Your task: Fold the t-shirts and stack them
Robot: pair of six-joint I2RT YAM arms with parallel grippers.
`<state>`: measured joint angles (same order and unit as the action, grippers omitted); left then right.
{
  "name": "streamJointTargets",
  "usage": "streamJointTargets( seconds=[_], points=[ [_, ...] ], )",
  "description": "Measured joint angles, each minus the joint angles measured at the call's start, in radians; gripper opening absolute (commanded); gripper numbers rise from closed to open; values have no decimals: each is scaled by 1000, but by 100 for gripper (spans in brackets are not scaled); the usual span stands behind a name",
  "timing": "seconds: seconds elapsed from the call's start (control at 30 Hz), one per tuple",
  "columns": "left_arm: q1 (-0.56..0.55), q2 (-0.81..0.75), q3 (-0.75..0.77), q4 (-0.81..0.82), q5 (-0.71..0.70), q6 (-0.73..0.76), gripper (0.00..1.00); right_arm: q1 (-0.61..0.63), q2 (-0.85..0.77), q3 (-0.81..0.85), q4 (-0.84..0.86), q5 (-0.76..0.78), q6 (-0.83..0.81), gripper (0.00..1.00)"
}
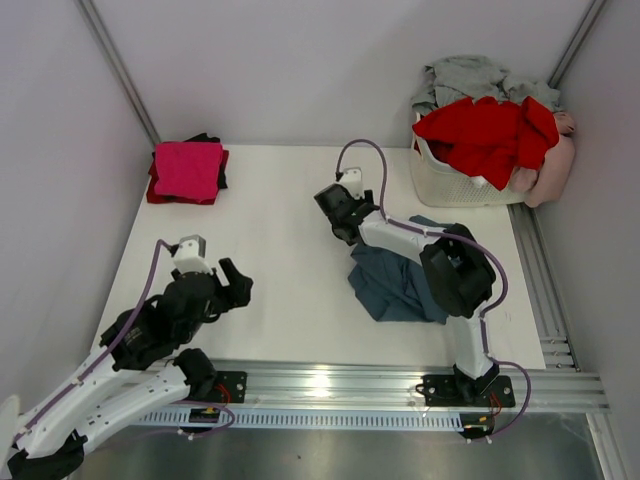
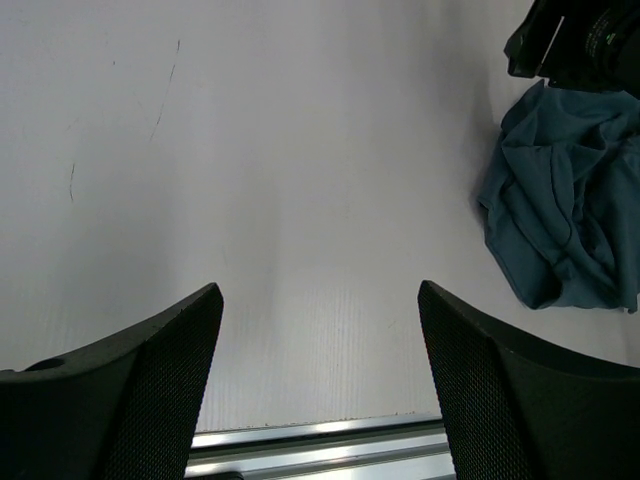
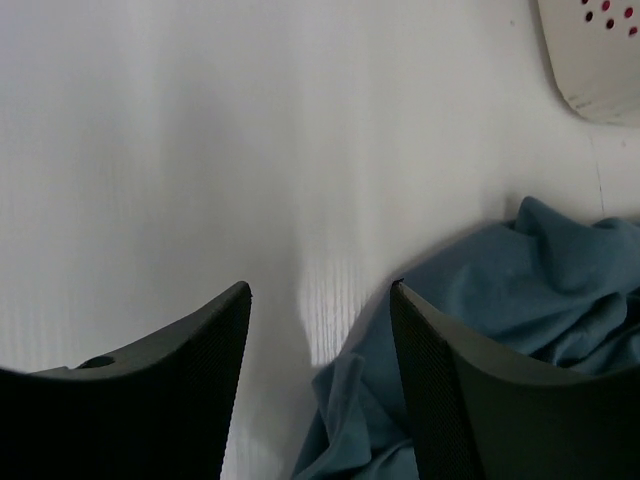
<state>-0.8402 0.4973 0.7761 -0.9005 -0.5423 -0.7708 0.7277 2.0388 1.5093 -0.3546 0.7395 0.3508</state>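
A slate blue-grey t-shirt point(image 1: 398, 283) lies crumpled on the white table point(image 1: 290, 250), partly under my right arm. My right gripper point(image 1: 338, 222) is open at the shirt's far-left edge. In the right wrist view the gripper point(image 3: 320, 300) hangs over the table, and the shirt point(image 3: 490, 310) reaches in between the fingers from the right. My left gripper point(image 1: 243, 287) is open and empty over bare table, well left of the shirt point(image 2: 565, 210). A folded magenta t-shirt point(image 1: 187, 168) tops a small stack with red and black cloth at the far left.
A white perforated laundry basket point(image 1: 440, 180) stands at the back right, holding a red t-shirt point(image 1: 490, 135), a grey one point(image 1: 470, 75) and a pale pink one point(image 1: 555, 165). Its corner shows in the right wrist view point(image 3: 600, 60). Metal rails run along the near and right edges.
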Motion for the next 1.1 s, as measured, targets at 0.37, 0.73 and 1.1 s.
streamJointTargets(
  seconds=[0.37, 0.73, 1.1],
  points=[
    [0, -1, -15, -3, 25, -6, 83, 52, 0, -67, -85, 18, 58, 46],
    [0, -1, -19, -3, 32, -7, 82, 58, -1, -86, -106, 40, 84, 0],
    [0, 24, -28, 0, 21, -31, 81, 245, 119, 521, -171, -198, -224, 0]
  ],
)
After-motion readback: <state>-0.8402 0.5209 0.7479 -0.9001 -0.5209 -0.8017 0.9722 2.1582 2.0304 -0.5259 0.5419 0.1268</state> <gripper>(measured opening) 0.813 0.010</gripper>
